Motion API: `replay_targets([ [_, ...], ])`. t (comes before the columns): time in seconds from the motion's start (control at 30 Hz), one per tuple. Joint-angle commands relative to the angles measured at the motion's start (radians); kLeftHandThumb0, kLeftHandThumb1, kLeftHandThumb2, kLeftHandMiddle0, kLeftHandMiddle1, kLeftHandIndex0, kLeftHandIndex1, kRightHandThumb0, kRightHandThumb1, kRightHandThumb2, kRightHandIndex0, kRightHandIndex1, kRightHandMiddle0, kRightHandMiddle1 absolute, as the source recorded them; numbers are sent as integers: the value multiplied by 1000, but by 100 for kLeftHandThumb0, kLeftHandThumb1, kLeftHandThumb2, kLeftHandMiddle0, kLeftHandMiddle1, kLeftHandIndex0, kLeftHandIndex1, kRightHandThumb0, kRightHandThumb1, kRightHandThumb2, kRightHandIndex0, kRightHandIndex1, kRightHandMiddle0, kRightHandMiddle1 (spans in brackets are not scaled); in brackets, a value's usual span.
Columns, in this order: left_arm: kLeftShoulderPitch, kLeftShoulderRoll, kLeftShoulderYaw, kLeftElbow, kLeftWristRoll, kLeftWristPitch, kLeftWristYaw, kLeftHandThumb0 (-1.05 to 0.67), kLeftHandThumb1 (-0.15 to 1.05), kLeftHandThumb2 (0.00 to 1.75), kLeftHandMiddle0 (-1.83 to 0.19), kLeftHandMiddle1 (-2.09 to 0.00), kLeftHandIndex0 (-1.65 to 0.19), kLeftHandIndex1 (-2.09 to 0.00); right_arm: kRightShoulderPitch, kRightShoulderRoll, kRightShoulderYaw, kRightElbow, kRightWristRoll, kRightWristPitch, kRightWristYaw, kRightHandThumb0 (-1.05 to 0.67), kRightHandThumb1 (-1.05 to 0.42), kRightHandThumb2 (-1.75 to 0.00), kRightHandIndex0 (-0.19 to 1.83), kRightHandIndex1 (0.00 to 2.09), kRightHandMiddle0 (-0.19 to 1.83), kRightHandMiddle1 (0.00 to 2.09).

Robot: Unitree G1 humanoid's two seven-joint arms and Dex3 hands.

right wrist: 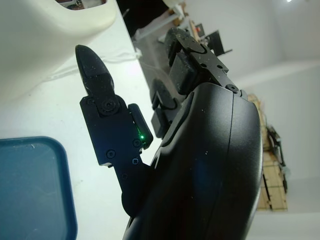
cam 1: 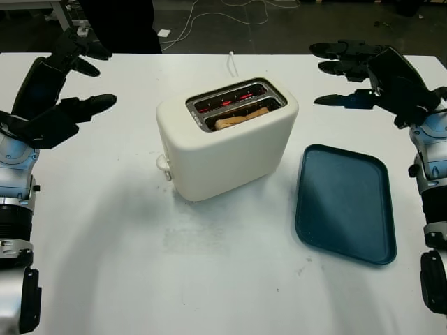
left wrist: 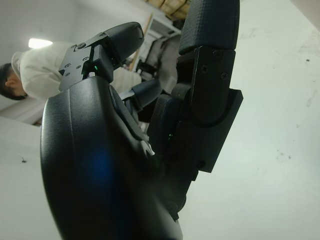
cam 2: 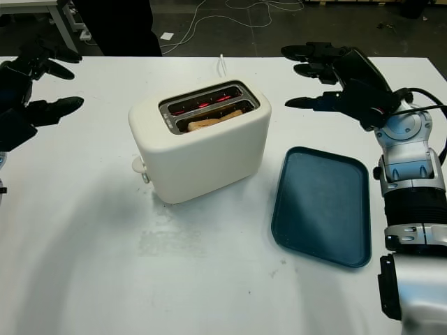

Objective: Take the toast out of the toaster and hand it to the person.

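Note:
A cream two-slot toaster (cam 1: 223,143) stands in the middle of the white table (cam 1: 209,272). A brown slice of toast (cam 1: 241,117) sits low in its nearer slot; the farther slot glows red. My left hand (cam 1: 70,77) is open, raised above the table's far left, well apart from the toaster. To the toaster's far right, above the table, my right hand (cam 1: 349,73) is also open, its fingers pointing toward the toaster. A person in a light top (left wrist: 35,75) appears in the left wrist view, and a dark figure (cam 1: 122,24) stands behind the table's far edge.
A dark blue tray (cam 1: 343,202) lies flat to the right of the toaster, near my right arm. A white cable (cam 1: 230,63) runs from behind the toaster off the far edge. The toaster's lever knob (cam 1: 163,166) sticks out on its left end.

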Motion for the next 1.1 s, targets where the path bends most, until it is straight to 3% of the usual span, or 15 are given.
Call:
replay_targets([
  [0.0, 6, 12, 0, -5, 7, -11, 6, -105, 92, 29, 0, -148, 0, -128, -7, 5, -4, 0, 12, 0, 1, -41, -75, 0, 51, 0, 50, 0],
  [0.37, 1, 10, 1, 6, 1, -14, 2, -105, 92, 29, 0, -148, 0, -128, -10, 8, -5, 1, 20, 5, 8, -34, -74, 0, 49, 0, 49, 0],
  [1.07, 13, 9, 5, -12, -3, 5, 1, -105, 92, 29, 0, -147, 0, -128, -2, 2, -3, -2, 9, -4, 0, -41, -75, 0, 51, 1, 50, 0],
])
